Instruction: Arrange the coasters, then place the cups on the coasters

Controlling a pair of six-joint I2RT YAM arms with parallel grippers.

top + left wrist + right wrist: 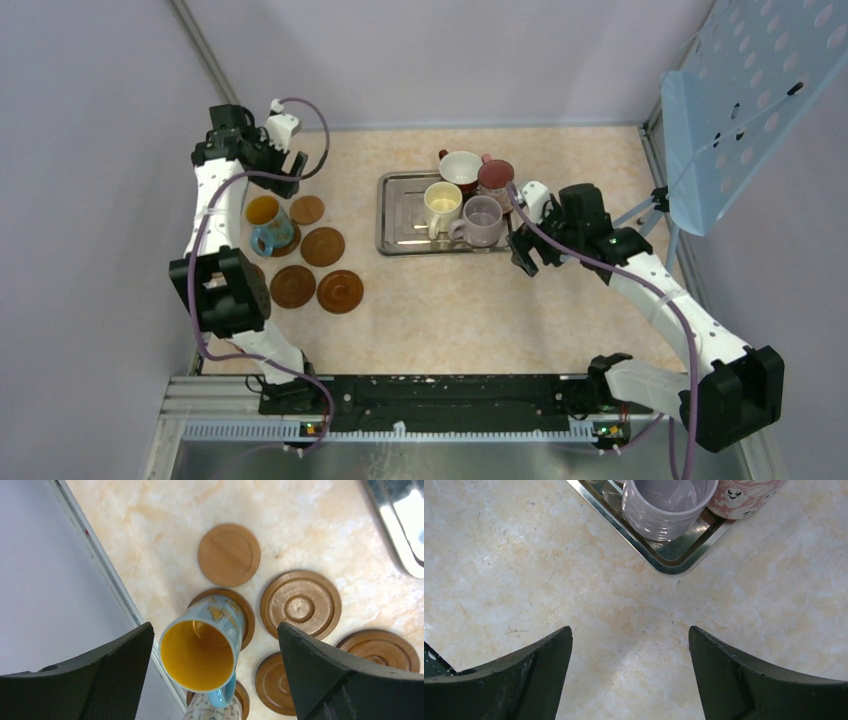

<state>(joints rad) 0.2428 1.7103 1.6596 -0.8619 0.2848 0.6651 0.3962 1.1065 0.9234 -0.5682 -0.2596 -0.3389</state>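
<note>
Blue with a yellow inside, the mug (200, 652) stands on a coaster (246, 612) below the left jaws, which are spread wide and touch nothing. More coasters (301, 605) lie just beyond them. The right jaws gape empty over the tabletop (624, 600), with the lilac mug (666, 505) on the tray (674, 566) just ahead.

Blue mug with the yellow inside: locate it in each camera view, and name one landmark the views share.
Top external: the blue mug stands at far left, on a coaster beside the left arm.
Left wrist: lower centre, seen from above.
Right wrist: not in it.
Shared landmark: the steel tray, which is in the top right corner of the left wrist view and at top centre of the right wrist view.
</note>
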